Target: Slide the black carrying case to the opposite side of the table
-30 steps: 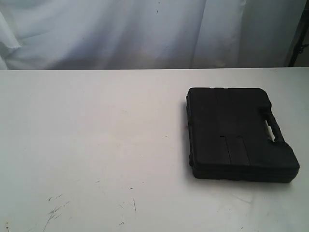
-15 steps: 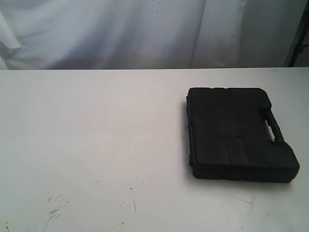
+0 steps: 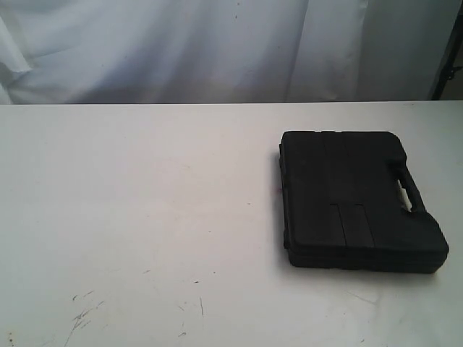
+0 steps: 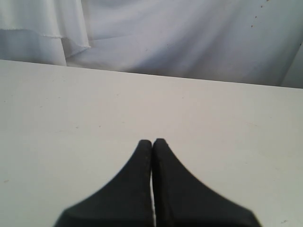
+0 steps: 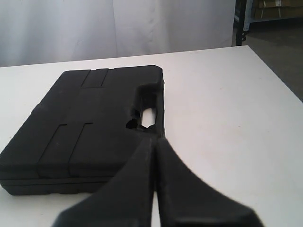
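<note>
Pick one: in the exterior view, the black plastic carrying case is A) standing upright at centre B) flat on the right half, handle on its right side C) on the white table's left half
B: the black plastic carrying case lies flat on the right part of the white table, with its handle on its right side.

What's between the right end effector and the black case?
Nothing. In the right wrist view the shut right end effector points straight at the black case, no object between.

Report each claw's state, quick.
Left claw: closed, holding nothing.
Right claw: closed, holding nothing; black carrying case lies ahead of it.
</note>
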Robot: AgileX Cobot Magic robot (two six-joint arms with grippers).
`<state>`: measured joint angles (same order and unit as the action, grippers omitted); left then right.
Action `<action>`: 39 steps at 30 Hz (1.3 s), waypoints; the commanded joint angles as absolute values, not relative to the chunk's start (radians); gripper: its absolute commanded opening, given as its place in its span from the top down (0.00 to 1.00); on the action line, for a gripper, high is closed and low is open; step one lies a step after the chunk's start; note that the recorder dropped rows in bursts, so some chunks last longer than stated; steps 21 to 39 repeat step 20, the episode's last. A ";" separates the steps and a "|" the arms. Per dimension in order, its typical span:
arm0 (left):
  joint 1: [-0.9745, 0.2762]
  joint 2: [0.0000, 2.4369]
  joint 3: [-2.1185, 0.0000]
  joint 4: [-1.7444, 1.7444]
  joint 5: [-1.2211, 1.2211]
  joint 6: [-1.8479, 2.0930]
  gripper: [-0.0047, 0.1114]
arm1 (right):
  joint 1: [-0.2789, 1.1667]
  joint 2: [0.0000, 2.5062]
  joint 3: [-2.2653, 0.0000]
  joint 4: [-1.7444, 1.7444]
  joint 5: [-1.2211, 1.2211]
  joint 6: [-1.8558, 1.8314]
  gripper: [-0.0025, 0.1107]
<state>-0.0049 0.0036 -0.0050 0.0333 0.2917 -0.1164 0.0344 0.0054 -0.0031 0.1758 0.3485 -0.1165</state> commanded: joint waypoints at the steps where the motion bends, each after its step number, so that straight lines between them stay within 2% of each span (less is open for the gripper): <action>1: -0.010 0.000 0.000 0.033 0.285 -0.120 0.96 | 0.030 0.000 0.000 0.164 0.351 -0.127 0.98; 39: -0.010 0.000 0.000 0.033 0.285 -0.118 0.96 | 0.030 0.000 0.000 0.164 0.351 -0.116 0.98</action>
